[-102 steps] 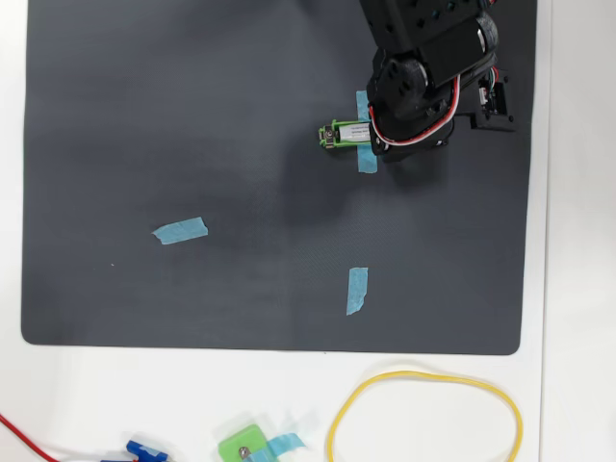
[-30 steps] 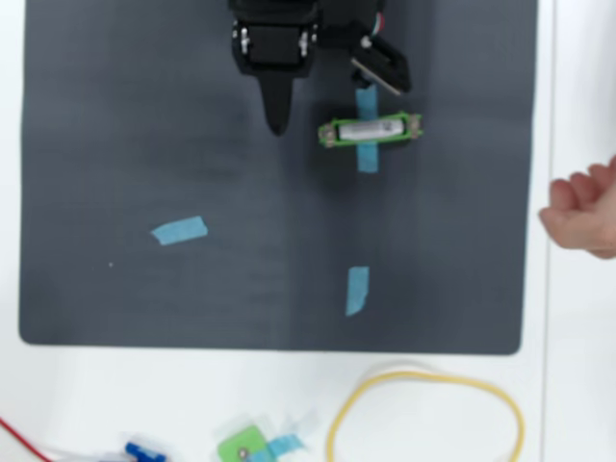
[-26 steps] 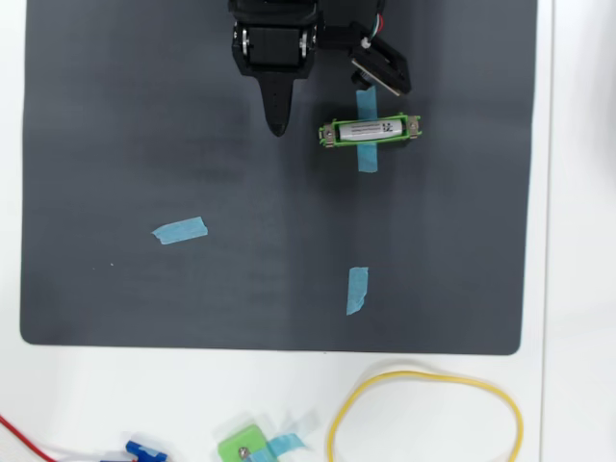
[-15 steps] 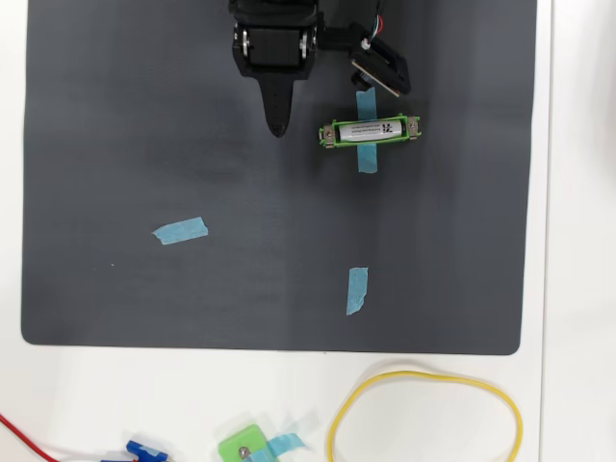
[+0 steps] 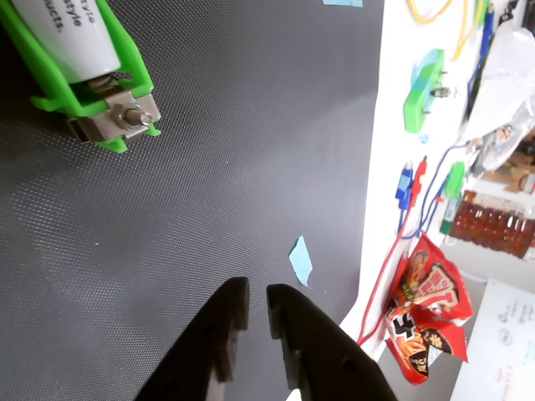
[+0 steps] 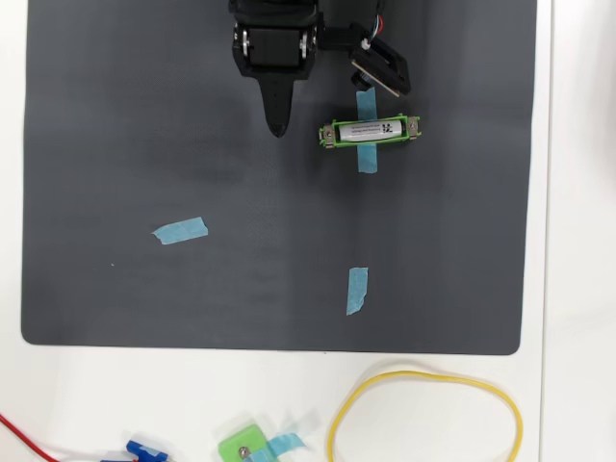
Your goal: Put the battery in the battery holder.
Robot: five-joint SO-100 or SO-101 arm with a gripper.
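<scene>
Here the small white cylindrical battery (image 6: 370, 129) lies inside the narrow bright green battery holder (image 6: 332, 133) on the dark grey mat (image 6: 192, 115). Left of the holder in the overhead view, the black two-finger gripper (image 6: 277, 125) hangs empty, its fingers nearly together.

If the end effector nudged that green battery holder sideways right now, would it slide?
Probably: a blue tape strip runs under the narrow green rectangular battery holder, not pinning it to the textured dark mat. The white cylindrical battery sits cradled inside, so it shouldn't roll.
</scene>
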